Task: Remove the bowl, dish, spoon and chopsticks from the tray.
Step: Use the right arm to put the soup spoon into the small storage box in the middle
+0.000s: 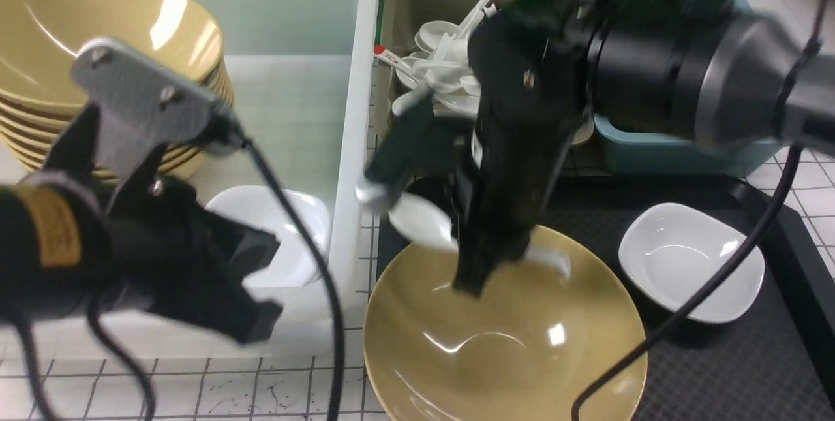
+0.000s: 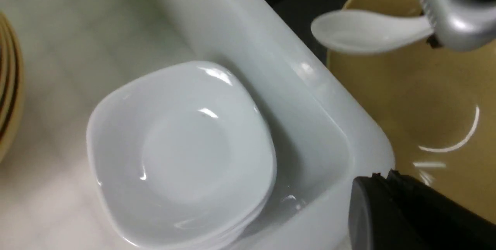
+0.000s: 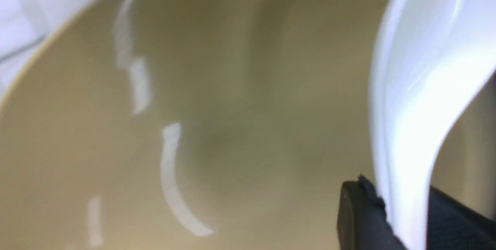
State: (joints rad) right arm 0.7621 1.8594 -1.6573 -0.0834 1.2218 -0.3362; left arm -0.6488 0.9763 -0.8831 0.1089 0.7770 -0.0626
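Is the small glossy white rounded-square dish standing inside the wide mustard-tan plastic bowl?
No, the white dish sits on the black diamond-textured tray, beside the tan bowl, not in it.

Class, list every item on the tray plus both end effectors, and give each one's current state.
bowl: upright on the tray, no food inside.
spoon: scoop up, held above the bowl's far rim, handle gripped.
dish: upright on the tray, empty.
right end effector: shut on the spoon's handle.
left end effector: shut, empty, above the white tub.
chopsticks: not visible.
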